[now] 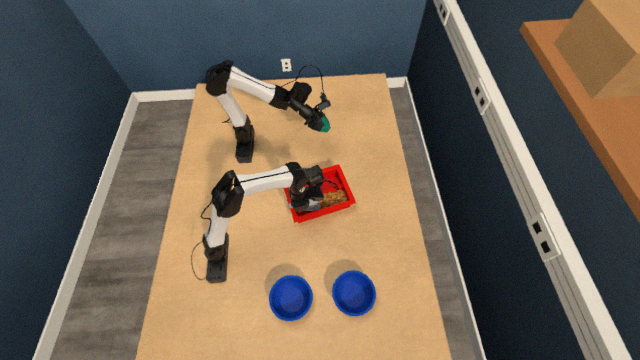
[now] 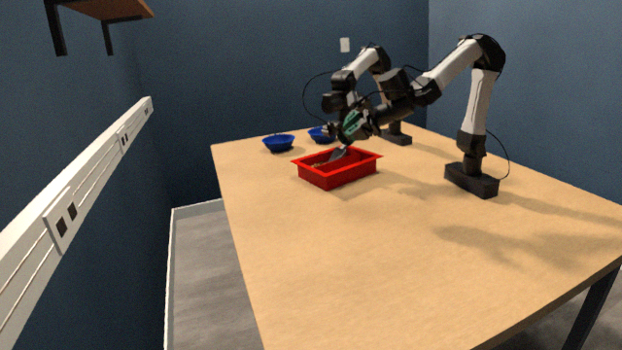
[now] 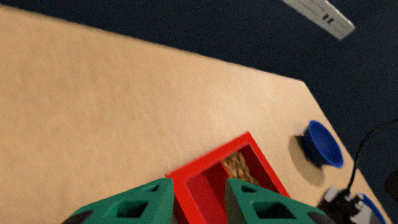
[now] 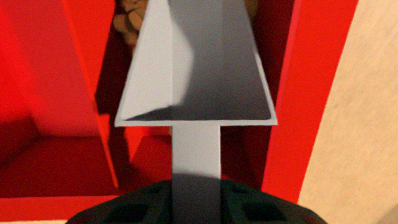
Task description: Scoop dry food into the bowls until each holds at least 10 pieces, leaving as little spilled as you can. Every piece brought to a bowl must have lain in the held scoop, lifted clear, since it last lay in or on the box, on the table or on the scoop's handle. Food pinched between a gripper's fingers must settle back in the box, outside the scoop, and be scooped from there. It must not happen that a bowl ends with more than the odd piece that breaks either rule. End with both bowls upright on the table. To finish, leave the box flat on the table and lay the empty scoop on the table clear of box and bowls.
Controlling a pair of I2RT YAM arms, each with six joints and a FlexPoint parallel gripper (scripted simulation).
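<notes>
The red box has a divider; brown food lies heaped on one side. My right gripper is shut on the handle of the grey scoop, whose pan slants down into the food side. The visible part of the pan is empty; its tip is out of frame. My left gripper is partly open, empty, in the air beyond the box. Two blue bowls stand upright and look empty.
The left arm reaches in from the far side of the table. The right arm reaches over the box. A wall with a white cable rail runs beyond one long table edge.
</notes>
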